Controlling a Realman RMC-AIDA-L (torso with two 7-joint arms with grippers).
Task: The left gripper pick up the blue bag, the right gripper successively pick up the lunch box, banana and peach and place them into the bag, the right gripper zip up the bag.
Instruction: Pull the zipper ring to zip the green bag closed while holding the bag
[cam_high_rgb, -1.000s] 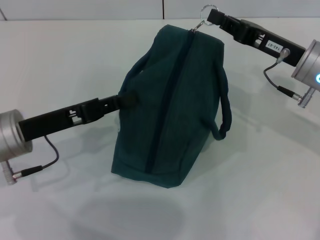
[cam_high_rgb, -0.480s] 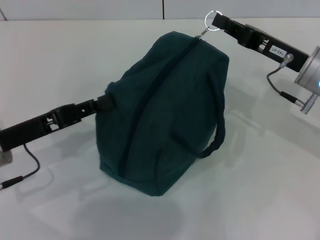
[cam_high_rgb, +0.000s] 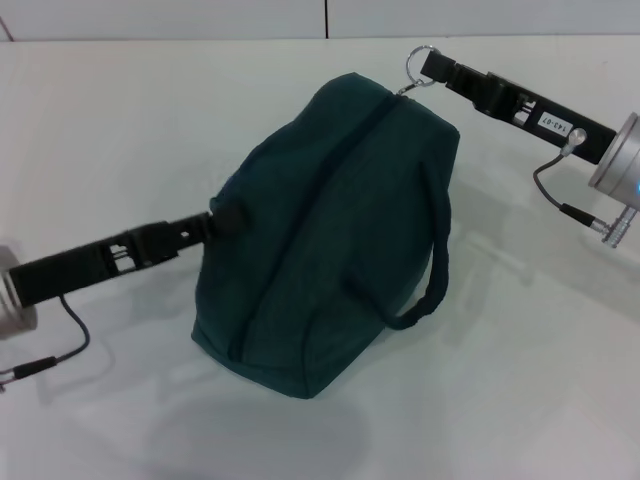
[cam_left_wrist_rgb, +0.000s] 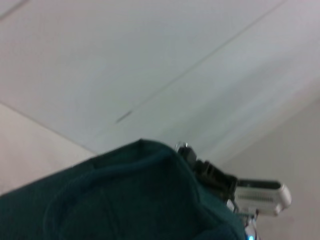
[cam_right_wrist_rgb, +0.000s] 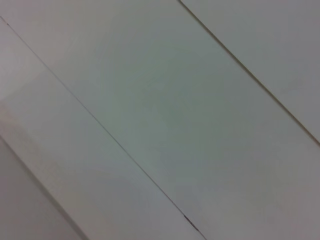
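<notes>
Sitting zipped shut mid-counter (cam_high_rgb: 120, 120), the blue bag (cam_high_rgb: 330, 230), one padded handle drooping at its 4 o'clock side. Clamping the bag's handle at 9 o'clock, the left gripper (cam_high_rgb: 222, 221), jaws closed on the fabric. Pinching the ring zip pull (cam_high_rgb: 420, 57) at the bag's 1 o'clock end, the right gripper (cam_high_rgb: 432, 67), jaws closed on it. Showing only pale surface, the right wrist view.

Left gripper (cam_high_rgb: 222, 220) reaches in low from the left (jaws clamped); right gripper (cam_high_rgb: 432, 68) stretches in from upper right, jaws pinched.
</notes>
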